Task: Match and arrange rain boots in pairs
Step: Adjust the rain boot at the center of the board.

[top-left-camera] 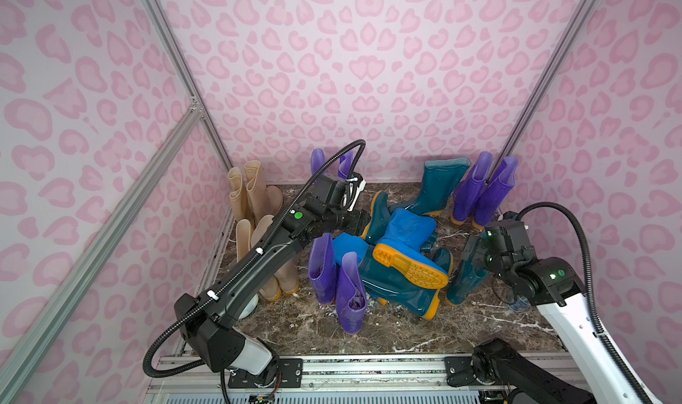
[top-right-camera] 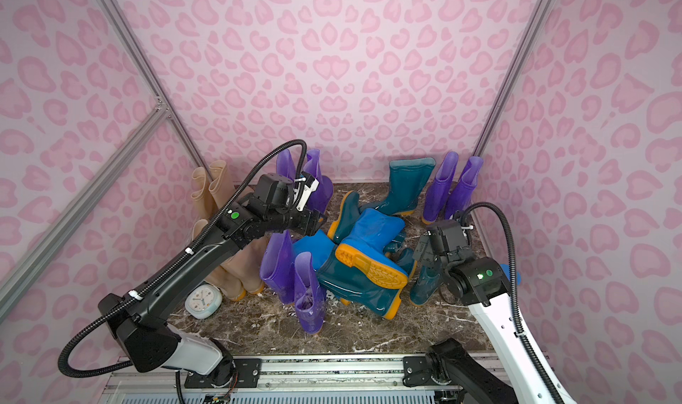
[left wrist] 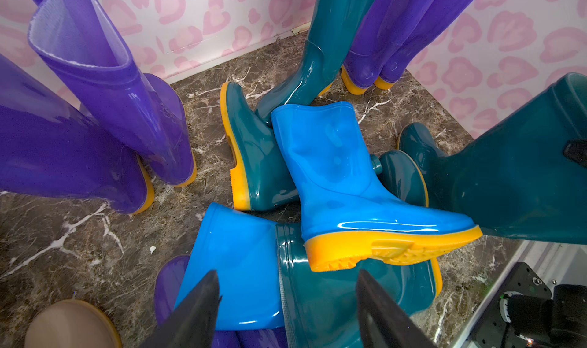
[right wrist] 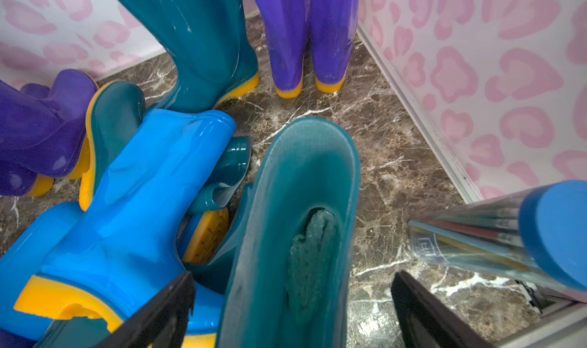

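Jaws spread and empty, the left end effector hangs over a glossy bright blue boot lying sideways atop fallen teal boots. The right end effector gapes wide around an upright teal boot. Only its wrist view shows crumpled stuffing inside. Beyond, purple boots stand paired on the marble counter. A top view shows an alarm clock beside beige boots.
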